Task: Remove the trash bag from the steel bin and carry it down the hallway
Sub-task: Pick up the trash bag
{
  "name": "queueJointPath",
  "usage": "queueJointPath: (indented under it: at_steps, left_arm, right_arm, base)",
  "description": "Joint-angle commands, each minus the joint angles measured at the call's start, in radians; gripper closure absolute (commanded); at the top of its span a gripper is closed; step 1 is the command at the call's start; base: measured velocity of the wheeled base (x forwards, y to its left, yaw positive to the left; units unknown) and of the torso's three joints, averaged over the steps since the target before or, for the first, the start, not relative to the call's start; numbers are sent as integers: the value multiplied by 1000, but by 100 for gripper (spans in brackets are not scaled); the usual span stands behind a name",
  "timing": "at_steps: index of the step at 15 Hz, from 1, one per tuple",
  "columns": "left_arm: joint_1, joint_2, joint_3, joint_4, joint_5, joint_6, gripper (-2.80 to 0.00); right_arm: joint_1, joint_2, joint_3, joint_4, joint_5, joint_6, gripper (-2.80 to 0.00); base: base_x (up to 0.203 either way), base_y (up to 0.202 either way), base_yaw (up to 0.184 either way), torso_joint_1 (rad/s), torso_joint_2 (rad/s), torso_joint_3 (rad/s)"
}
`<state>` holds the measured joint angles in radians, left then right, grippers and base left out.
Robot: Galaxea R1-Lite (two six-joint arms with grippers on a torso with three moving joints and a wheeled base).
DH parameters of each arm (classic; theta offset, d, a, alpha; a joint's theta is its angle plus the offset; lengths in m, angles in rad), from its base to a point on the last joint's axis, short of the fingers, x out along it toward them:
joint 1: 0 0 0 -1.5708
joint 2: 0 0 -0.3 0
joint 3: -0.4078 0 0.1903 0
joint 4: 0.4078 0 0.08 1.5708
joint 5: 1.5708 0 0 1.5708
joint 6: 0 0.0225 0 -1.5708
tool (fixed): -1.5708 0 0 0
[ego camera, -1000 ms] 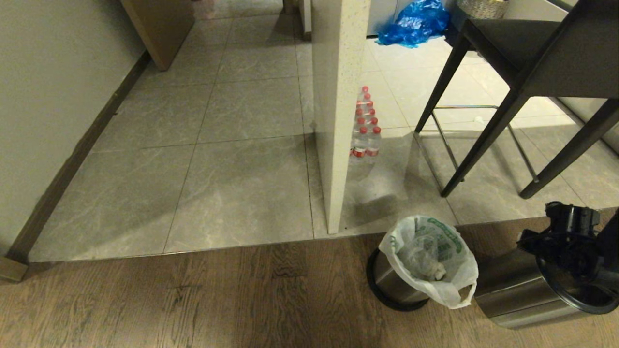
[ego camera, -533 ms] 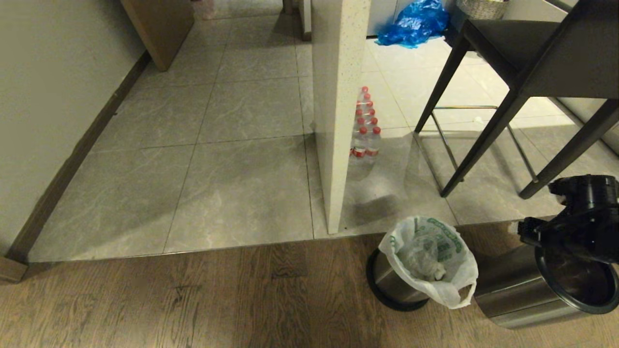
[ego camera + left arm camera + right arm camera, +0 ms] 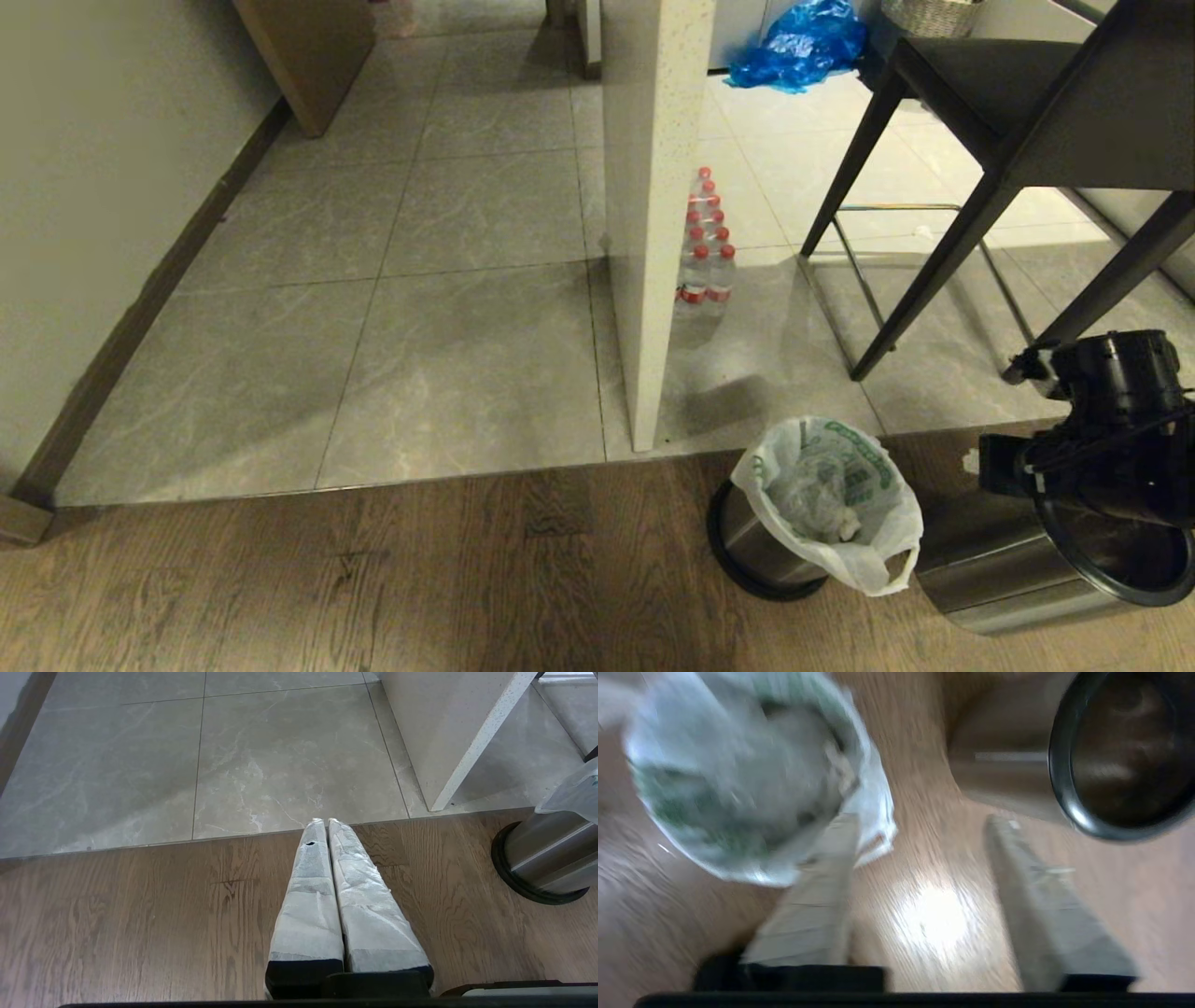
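1. From my remote seat I see a pack of red-capped water bottles [image 3: 705, 252] standing on the tiles, tight against a pale speckled panel [image 3: 653, 205].
2. A shiny blue plastic bag [image 3: 798, 42] lies crumpled on the far tiles, beside a woven basket [image 3: 934, 14].
3. A dark bar stool [image 3: 1008, 140] stands with a metal footrest between its slanted legs.
4. A second steel bin with a black rim [image 3: 1036, 569], unlined, stands on the brown wood-plank floor [image 3: 373, 588] at the right.
5. A wooden cabinet corner [image 3: 308, 56] meets the beige wall.
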<state>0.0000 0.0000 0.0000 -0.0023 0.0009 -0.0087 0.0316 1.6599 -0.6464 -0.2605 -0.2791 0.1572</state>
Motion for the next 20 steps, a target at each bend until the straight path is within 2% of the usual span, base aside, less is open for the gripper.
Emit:
queueJointPath:
  at_steps: [1, 3, 5, 6, 11, 13, 15, 16, 20]
  left_arm:
    - [0, -2, 0, -1, 1, -1, 0]
    - [0, -2, 0, -1, 1, -1, 0]
    - [0, -2, 0, -1, 1, -1, 0]
    - [0, -2, 0, -1, 1, -1, 0]
    - [0, -2, 0, -1, 1, -1, 0]
    - [0, -2, 0, -1, 1, -1, 0]
    - [0, -2, 0, -1, 1, -1, 0]
    - [0, -2, 0, -1, 1, -1, 0]
    - [0, -2, 0, -1, 1, -1, 0]
  right_arm:
    - [56, 17, -8, 4, -14, -1, 0]
    - [142, 69, -15, 12, -71, -33, 0]
    - [178, 109, 25, 16, -155, -131, 0]
    - [187, 132, 34, 13, -161, -141, 0]
    - [268, 250, 41, -28, -147, -105, 0]
    - [280, 234, 55, -20, -67, -105, 0]
    - [312, 234, 112, -33, -44, -105, 0]
    - [323, 246, 134, -46, -41, -104, -280]
    - [338, 343, 132, -105, -45, -86, -280]
  base:
    - [0, 0, 0, 0, 0, 0]
    - [0, 0, 0, 0, 0, 0]
    - [0, 0, 0, 0, 0, 0]
    - [0, 0, 0, 0, 0, 0]
    - [0, 0, 0, 0, 0, 0]
    - [0, 0, 0, 0, 0, 0]
    - [0, 0, 0, 0, 0, 0]
    - [0, 0, 0, 0, 0, 0]
    - [0, 0, 0, 0, 0, 0]
